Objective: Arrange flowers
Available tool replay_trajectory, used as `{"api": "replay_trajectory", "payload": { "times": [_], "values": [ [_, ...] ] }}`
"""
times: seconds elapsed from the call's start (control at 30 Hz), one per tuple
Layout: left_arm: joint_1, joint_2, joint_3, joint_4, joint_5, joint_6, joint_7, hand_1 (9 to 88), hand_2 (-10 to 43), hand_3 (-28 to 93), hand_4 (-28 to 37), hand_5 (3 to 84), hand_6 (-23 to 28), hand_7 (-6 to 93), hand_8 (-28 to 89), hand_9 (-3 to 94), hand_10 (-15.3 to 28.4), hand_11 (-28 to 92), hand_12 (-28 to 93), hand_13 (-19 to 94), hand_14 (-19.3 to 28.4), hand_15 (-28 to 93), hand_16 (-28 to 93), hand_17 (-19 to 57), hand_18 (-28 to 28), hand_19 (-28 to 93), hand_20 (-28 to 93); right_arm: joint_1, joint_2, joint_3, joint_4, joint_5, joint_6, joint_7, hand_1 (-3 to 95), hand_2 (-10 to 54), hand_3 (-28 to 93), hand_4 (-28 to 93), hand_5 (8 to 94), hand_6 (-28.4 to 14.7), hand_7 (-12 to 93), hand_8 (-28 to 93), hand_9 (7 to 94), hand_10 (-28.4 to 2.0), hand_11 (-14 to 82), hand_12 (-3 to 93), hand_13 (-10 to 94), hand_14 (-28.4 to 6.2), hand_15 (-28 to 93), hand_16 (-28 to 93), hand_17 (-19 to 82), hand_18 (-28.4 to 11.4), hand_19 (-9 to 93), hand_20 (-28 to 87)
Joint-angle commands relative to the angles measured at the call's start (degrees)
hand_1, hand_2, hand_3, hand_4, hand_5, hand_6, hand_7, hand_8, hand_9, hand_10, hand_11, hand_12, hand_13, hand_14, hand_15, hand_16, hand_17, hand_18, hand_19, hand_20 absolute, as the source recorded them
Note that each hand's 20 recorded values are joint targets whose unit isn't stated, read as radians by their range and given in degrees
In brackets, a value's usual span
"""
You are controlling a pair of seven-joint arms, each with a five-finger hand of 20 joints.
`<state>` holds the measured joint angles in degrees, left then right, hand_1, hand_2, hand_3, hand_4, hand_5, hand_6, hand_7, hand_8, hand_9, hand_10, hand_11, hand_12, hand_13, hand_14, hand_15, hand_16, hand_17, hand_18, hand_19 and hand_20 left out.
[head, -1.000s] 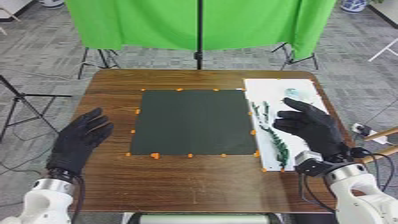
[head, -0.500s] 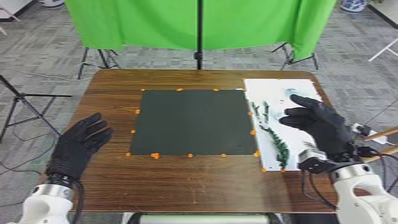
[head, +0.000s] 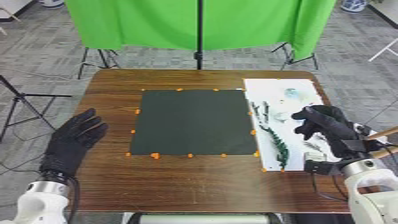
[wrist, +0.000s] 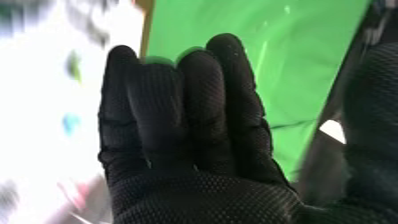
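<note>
List right hand [head: 324,121] as over the sheet [head: 262,89] at the surface's [head: 187,185] 3 o'clock, empty, fingers curling and together, thumb apart; left hand [head: 71,142] at 9 o'clock, empty, fingers loose. Enter stem [head: 277,146] at the sheet's 6 o'clock, bloom [head: 293,93] at its 12. For a likely pick-up, lower gently, pinch clear of neighbours, lift straight, then head for the mat [head: 191,122], 9 o'clock.

You can read no text, labels, brands, numbers or signs on anything in front of you, in either the head or right wrist view
</note>
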<state>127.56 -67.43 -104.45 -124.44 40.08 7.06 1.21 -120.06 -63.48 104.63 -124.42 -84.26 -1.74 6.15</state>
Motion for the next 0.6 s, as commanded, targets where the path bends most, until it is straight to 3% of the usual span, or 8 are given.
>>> {"api": "replay_trajectory", "payload": {
  "times": [0.03, 0.07, 0.17, 0.23, 0.37, 0.43, 0.47, 0.6],
  "values": [
    [2.52, -0.49, 0.62, -0.28, -0.45, 0.73, 0.25, 33.3, 1.1, 72, -28.2, 37.6, 5.0, 32.7, -16, 35.5, 14.8, 36, 10, 30, 17.4, 49, -8, -4.6, 22.1, 62, -5, 4.19, 13.55, -5.41, 1.97, -28.67, -6.14, 13.22, 44.2, -9.5, 39, -28, 78.6, -0.2, 55, -19, 84.4, -11.7, 64.3, 37.8, 76, -12.6, 81, 33, 33, -18.0, 78, 29],
    [2.04, -0.32, 0.86, -0.2, -0.46, 0.59, -0.01, 33.3, 1.1, 72, -28.2, 37.7, 5.0, 32.7, -16, 35.6, 14.8, 36, 10, 30, 17.3, 49, -8, -4.6, 22.1, 62, -5, 5.35, 13.39, -5.31, 2.11, -27.42, -11.93, 16.15, 42.9, -9.5, 36, -28, 81.1, -0.4, 55, -18, 86.1, -11.8, 64.6, 38.1, 78, -12.8, 82, 34, 35, -18.5, 79, 29],
    [0.56, 0.28, 1.46, 0.28, 0.09, -1.21, -0.36, 33.2, 1.1, 72, -28.2, 37.6, 5.0, 32.7, -16, 35.5, 14.8, 36, 10, 30, 17.4, 49, -8, -4.6, 22.1, 62, -4, 4.68, 13.59, -7.07, 1.77, -28.29, -12.82, 20.03, 39.4, -9.3, 28, -25, 83.2, -1.0, 54, -17, 87.3, -12.4, 64.7, 38.7, 79, -13.5, 82, 34, 35, -19.2, 81, 28],
    [1.52, 0.13, 1.47, -0.09, -0.28, -0.22, 0.13, 33.2, 1.2, 72, -28.2, 37.6, 5.0, 32.7, -16, 35.4, 14.7, 37, 10, 30, 17.4, 49, -8, -4.6, 22.1, 61, -4, 5.29, 13.63, -8.53, 1.75, -32.1, -17.65, 22.07, 34.7, -9.5, 33, -27, 83.3, -1.1, 54, -17, 87.3, -12.5, 64.6, 38.9, 79, -13.7, 82, 34, 35, -19.5, 82, 26],
    [2.19, -0.75, 0.87, -0.23, 0.09, -0.34, -0.13, 33.1, 1.2, 72, -28.3, 37.7, 5.0, 32.5, -16, 35.5, 14.8, 37, 10, 29, 17.4, 49, -8, -4.6, 22.2, 61, -4, 3.35, 15.74, -11.36, 2.36, -37.98, -5.72, 20.38, 23.9, -9.5, 50, -28, 82.8, -1.0, 53, -17, 87.1, -12.3, 63.8, 38.5, 79, -13.4, 81, 34, 35, -19.4, 83, 25],
    [1.39, -1.11, 0.82, 0.09, 0.58, -1.17, -0.83, 33.1, 1.2, 72, -28.3, 37.7, 5.0, 32.5, -16, 35.5, 14.8, 37, 10, 30, 17.4, 49, -8, -4.6, 22.2, 61, -4, 2.62, 16.29, -11.74, 2.04, -38.8, -4.37, 21.01, 17.3, -9.5, 62, -28, 84.6, -1.1, 53, -17, 88.7, -12.3, 64.3, 38.1, 80, -13.2, 82, 33, 36, -19.7, 84, 24],
    [1.7, 0.41, 1.13, 0.03, -0.33, -0.37, 0.37, 33.1, 1.2, 72, -28.3, 37.6, 5.0, 32.5, -16, 35.5, 14.9, 37, 10, 30, 17.4, 49, -8, -4.6, 22.2, 61, -4, 2.82, 16.12, -12.04, 2.23, -38.46, -4.49, 20.58, 15.9, -9.5, 64, -28, 85.2, -1.1, 53, -17, 89.1, -12.2, 64.5, 38.2, 81, -13.2, 82, 34, 37, -19.8, 84, 24],
    [2.26, -0.19, 0.7, -0.07, -0.26, -0.13, -0.02, 33.1, 1.2, 72, -28.2, 37.6, 5.0, 32.6, -16, 35.6, 14.8, 37, 10, 30, 17.4, 49, -8, -4.6, 22.1, 61, -4, 3.45, 16.08, -13.61, 2.25, -36.83, -9.02, 21.58, 15.7, -9.5, 64, -28, 85.3, -1.1, 53, -16, 89.2, -12.4, 64.6, 38.8, 81, -13.2, 82, 34, 37, -19.9, 85, 24]
  ]
}}
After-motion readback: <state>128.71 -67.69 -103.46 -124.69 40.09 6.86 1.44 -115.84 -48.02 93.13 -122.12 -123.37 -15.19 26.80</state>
